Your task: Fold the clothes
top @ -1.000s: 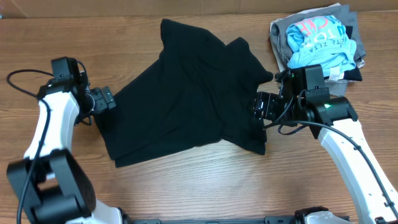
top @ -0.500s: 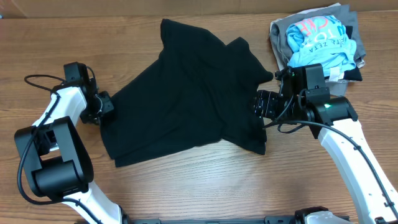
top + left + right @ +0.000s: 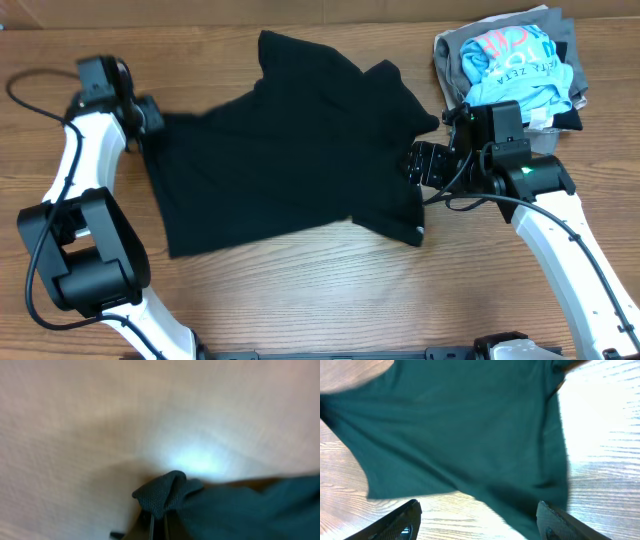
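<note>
At counter's (image 3: 300,300) left side, left end effector (image 3: 148,115) clenched on shirt (image 3: 290,150) corner, fabric bunched between its fingers. Shirt lies spread across middle, rumpled on right. Right end effector (image 3: 418,165) hangs released over right hem, grasping nothing. Tip imo: pull corner slow and low, thin fabric probably slips easy; get right one pinching opposite edge before tensioning. Wood-grain top; pile (image 3: 510,60) of folded clothes at far right corner, steer clear. Room beyond not visible
</note>
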Action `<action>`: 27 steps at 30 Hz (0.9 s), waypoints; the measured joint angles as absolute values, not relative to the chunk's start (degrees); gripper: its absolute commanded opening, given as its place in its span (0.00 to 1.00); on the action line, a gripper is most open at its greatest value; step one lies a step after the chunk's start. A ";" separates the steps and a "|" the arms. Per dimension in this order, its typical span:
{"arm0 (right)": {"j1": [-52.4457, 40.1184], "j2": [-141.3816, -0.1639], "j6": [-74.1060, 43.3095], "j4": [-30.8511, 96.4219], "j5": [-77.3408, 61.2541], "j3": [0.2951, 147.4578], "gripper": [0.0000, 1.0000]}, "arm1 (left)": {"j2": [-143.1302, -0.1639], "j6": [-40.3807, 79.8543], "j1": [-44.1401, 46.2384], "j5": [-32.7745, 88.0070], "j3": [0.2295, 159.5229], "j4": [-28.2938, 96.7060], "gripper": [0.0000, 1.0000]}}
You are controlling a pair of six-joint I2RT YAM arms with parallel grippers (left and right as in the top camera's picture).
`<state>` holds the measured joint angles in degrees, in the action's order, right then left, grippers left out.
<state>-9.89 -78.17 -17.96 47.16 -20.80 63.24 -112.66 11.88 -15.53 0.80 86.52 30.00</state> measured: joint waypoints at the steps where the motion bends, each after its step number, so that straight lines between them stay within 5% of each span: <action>1: -9.89 -78.17 -17.96 46.98 -20.80 63.24 0.77 | -112.66 11.88 -15.53 0.56 87.92 28.47 0.36; 3: -9.89 -78.17 -17.96 46.78 -20.80 63.24 0.77 | -112.66 11.73 -15.53 -0.03 89.65 25.30 0.90; 4: -9.89 -78.17 -17.98 46.68 -20.80 63.24 0.77 | -112.66 11.70 -15.53 -0.27 90.06 24.23 1.00; 8: -9.89 -78.17 -18.02 46.11 -20.78 63.24 0.83 | -112.66 11.77 -15.55 -0.93 90.35 23.55 1.00; 11: -9.89 -78.17 -17.74 45.01 -20.80 63.24 1.00 | -112.66 11.86 -15.68 -1.08 90.52 26.39 1.00; 27: -9.89 -77.91 -16.43 44.60 -25.12 63.81 1.00 | -106.94 11.62 -15.86 7.31 108.22 73.14 1.00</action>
<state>-9.89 -77.91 -16.43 44.60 -25.12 63.81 -106.94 11.62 -15.86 7.31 108.22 73.14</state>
